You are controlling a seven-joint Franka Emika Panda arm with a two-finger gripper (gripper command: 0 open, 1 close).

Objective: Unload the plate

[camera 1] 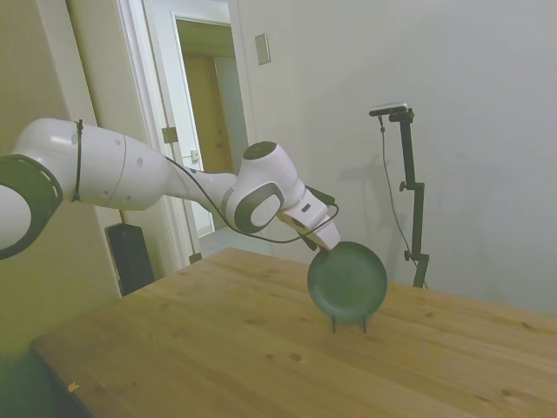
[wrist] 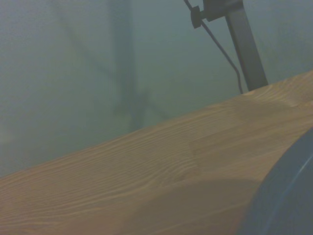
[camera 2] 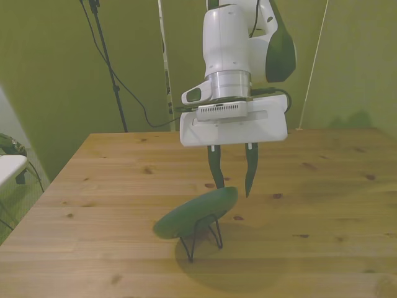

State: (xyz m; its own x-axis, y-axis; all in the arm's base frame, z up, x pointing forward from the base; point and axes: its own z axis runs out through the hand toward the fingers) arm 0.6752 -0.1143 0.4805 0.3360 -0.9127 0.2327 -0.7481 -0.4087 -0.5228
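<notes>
**Green plate on its stand, open hand at its upper rim**

Green and matte, the plate (camera 1: 348, 279) is standing nearly upright in a thin dark wire stand (camera 2: 203, 234) on the wooden desk (camera 1: 218, 348) — leaning back a little, as the front view is showing, where it is appearing edge-on as a tilted oval (camera 2: 197, 213). Two small wire feet are showing under it in the side view, resting on the wood.

White, with grey joints, the arm (camera 1: 130, 174) is reaching across the desk and angling downward, a black cable looping along it. Its hand (camera 2: 233, 181) is hanging right at the plate's upper edge, with the two dark fingers (camera 2: 215, 169) spread apart and pointing down. From the front they are sitting just behind and above the rim, one tip close to the plate's edge and the other a bit to the front view's right of it; whether either is actually touching I cannot tell. In the side view the hand (camera 1: 324, 242) is meeting the plate's top edge on the side nearest the arm.

Up close from the wrist, a blurred dark curve of the plate (wrist: 286, 196) is filling one corner, with pale wood grain (wrist: 146, 166) running beside it — nothing sharper than that.
</notes>
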